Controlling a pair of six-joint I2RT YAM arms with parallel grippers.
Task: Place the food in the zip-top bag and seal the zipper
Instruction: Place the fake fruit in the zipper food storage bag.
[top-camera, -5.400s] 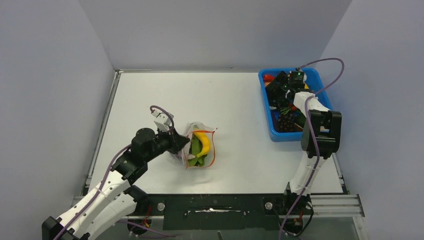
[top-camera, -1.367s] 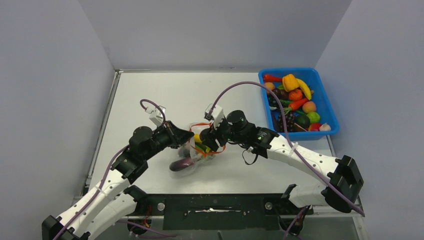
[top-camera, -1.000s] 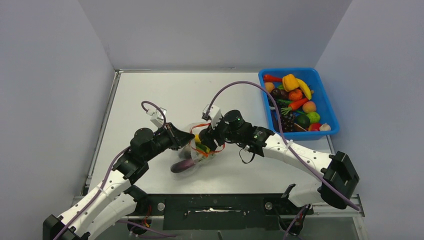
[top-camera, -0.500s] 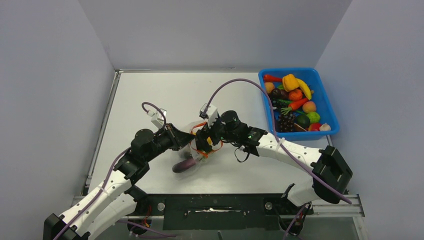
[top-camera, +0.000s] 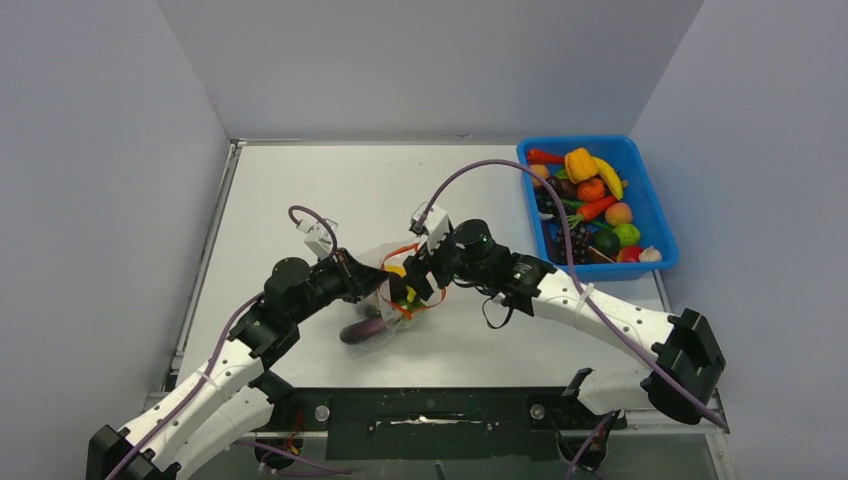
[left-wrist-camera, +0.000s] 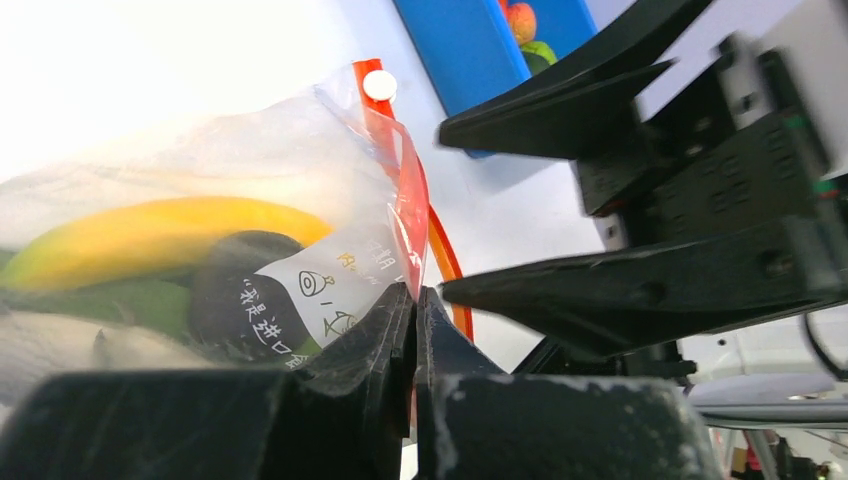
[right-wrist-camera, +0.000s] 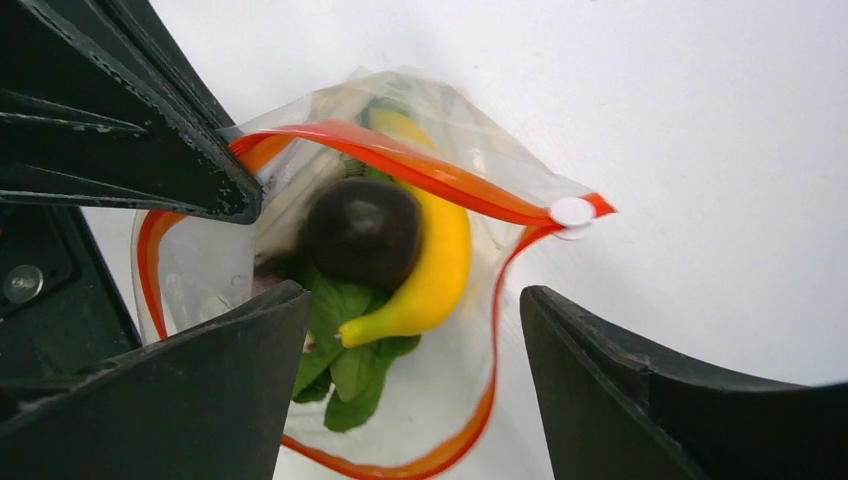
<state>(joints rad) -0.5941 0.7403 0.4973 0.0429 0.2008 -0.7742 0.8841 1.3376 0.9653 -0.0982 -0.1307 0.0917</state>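
The clear zip-top bag (top-camera: 385, 300) lies mid-table, its orange-red zipper (right-wrist-camera: 420, 170) gaping open. Inside it show a yellow banana (right-wrist-camera: 435, 270), a dark purple aubergine (right-wrist-camera: 362, 230) and green leaves (right-wrist-camera: 350, 370). My left gripper (top-camera: 372, 283) is shut on the bag's mouth edge; in the left wrist view its jaws (left-wrist-camera: 413, 300) pinch the plastic by the zipper (left-wrist-camera: 400, 190). My right gripper (top-camera: 420, 283) hangs open and empty over the bag's mouth, its fingers (right-wrist-camera: 640, 390) spread either side of the opening.
A blue bin (top-camera: 655, 215) at the back right holds several toy fruits and vegetables. Grey walls close the table on three sides. The right arm (top-camera: 600, 305) stretches across the table's right half.
The right arm came from the bin to the bag. An aubergine now lies in the bag. In the last half second the right gripper shifted slightly right.
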